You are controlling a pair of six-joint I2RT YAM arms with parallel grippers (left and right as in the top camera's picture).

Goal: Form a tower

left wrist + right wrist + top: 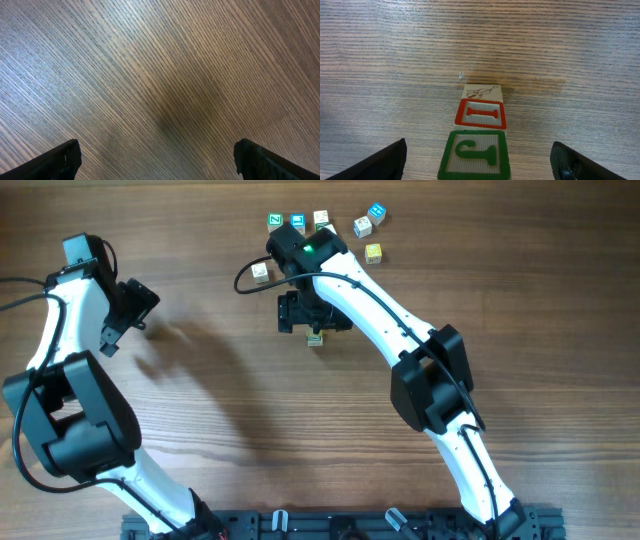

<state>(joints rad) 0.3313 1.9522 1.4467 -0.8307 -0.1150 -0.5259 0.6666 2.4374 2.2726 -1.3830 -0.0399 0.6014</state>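
The right gripper (pixel 480 161) is spread wide and has hold of nothing. The tower (pixel 478 131) sits right between its fingers (pixel 380 162) with a clear gap on both sides: green-letter cube on top, red-letter cube under it, and a cube with a little violin picture at the bottom on the bench (pixel 550 330). A handful of loose cubes (pixel 362 226) lies back behind that gripper's wrist. The left gripper (pixel 159 159) is also wide open and empty, hanging over bare wood way off from the tower.
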